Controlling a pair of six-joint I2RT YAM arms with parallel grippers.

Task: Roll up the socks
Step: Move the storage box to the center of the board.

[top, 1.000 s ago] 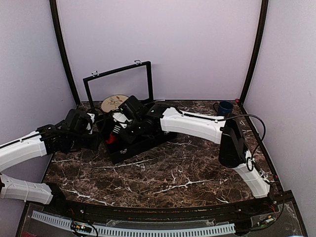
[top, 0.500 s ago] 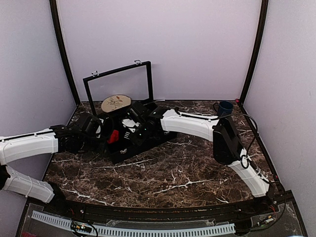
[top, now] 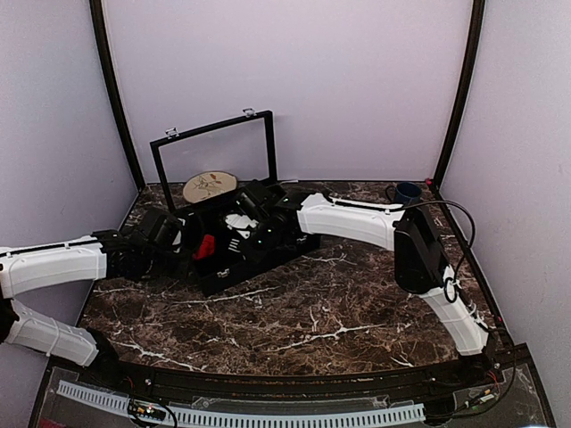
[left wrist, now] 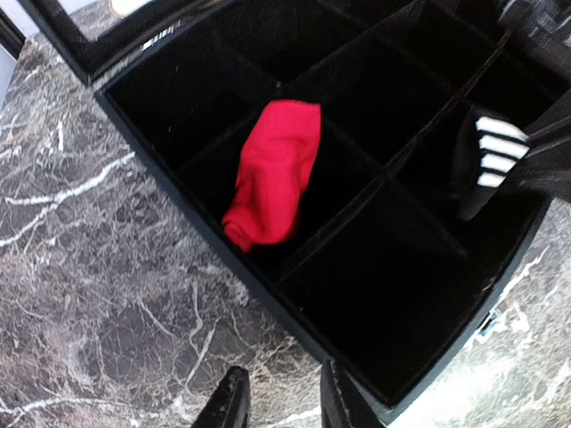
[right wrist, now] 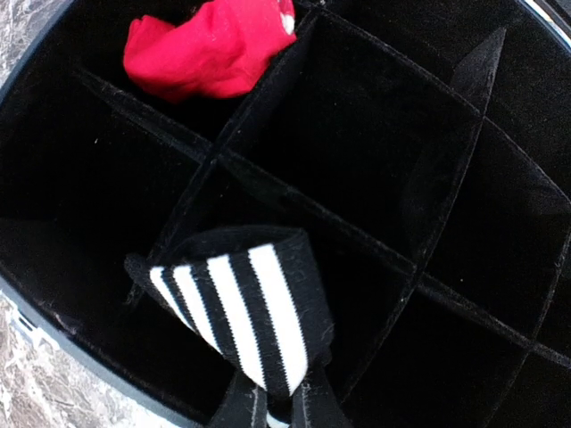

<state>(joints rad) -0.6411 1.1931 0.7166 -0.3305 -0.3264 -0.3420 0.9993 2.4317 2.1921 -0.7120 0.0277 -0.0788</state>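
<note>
A black box [top: 241, 272] with many small pockets sits on the marble surface [top: 339, 312], toward 10 o'clock from the middle when seen from above. The red sock [left wrist: 272, 174] lies bunched up in one pocket on the 9 o'clock side of the box. It is on its own, and nothing holds it.

The right end effector [right wrist: 272, 406] is squeezed tight on the black sock [right wrist: 241, 312] with white stripes. That sock is folded over and sits over another pocket, at about 3 o'clock from the red one in the top view. The two socks do not touch.

The left end effector [left wrist: 281, 401] is just outside the box, near the red sock's side. Its fingers are a little apart, with nothing between them.

A dark blue mug [top: 408, 193] stands far off at 2 o'clock.
</note>
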